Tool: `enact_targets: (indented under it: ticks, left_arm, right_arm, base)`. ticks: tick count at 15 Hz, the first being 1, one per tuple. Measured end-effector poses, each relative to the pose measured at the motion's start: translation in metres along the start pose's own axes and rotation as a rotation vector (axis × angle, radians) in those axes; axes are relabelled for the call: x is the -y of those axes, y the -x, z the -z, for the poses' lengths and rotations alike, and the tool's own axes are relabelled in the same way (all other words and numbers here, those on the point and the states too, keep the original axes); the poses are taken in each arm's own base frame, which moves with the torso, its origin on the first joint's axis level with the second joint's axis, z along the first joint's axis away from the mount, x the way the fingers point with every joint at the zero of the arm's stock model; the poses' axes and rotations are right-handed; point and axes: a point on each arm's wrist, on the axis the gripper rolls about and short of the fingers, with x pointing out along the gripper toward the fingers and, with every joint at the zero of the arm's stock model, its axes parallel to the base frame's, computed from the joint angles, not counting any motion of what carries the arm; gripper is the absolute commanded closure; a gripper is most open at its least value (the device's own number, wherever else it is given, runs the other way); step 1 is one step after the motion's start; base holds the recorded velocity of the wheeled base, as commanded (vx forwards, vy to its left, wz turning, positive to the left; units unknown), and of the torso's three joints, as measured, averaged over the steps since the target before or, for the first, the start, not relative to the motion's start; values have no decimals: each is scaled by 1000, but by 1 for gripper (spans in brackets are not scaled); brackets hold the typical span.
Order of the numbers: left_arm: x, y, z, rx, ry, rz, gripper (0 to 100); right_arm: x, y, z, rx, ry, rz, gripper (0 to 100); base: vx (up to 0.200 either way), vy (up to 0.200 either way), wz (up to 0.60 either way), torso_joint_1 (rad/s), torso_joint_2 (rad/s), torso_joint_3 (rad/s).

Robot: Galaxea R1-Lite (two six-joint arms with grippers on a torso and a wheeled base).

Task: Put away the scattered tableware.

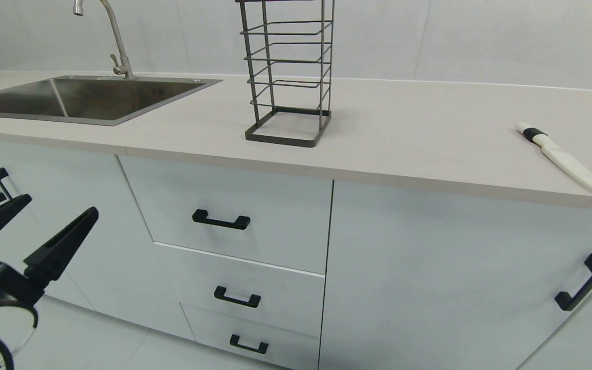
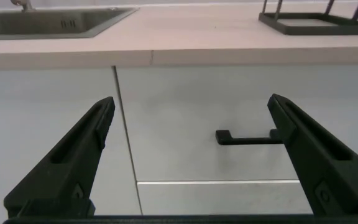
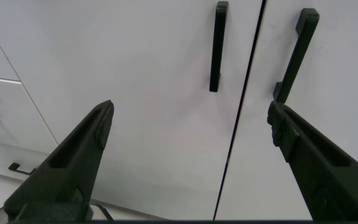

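A white knife (image 1: 563,159) with a black band on its handle lies on the counter (image 1: 404,139) at the far right, its tip near the front edge. An empty black wire rack (image 1: 288,72) stands upright mid-counter; its base (image 2: 319,23) shows in the left wrist view. My left gripper (image 1: 59,204) hangs open low at the left, below counter height, in front of the cabinet fronts, facing the top drawer handle (image 2: 247,137). My right gripper (image 3: 191,115) is open with nothing in it, close to two vertical cabinet door handles (image 3: 216,46).
A steel sink (image 1: 85,97) with a tall tap (image 1: 113,36) is set in the counter's left end. Three drawers with black handles (image 1: 221,221) sit below the rack, flanked by cabinet doors. A tiled wall backs the counter.
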Motion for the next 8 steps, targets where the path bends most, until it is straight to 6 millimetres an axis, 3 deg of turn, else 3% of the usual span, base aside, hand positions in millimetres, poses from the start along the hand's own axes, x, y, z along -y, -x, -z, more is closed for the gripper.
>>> enact_targets:
  ticks: [4,6,8]
  left_arm:
    - [7,45,3,14,-19,-5,0]
    - [9,57,2,30,-36,-11,0]
    - [13,86,8,25,-53,-21,0]
  right_arm:
    - [0,0,0,0,-1,0,0]
    - [0,0,0,0,-1,0,0]
    - [0,0,0,0,-1,0,0]
  base:
    - [0,0,0,0,0,0]
    - [0,0,0,0,0,0]
    - [0,0,0,0,0,0]
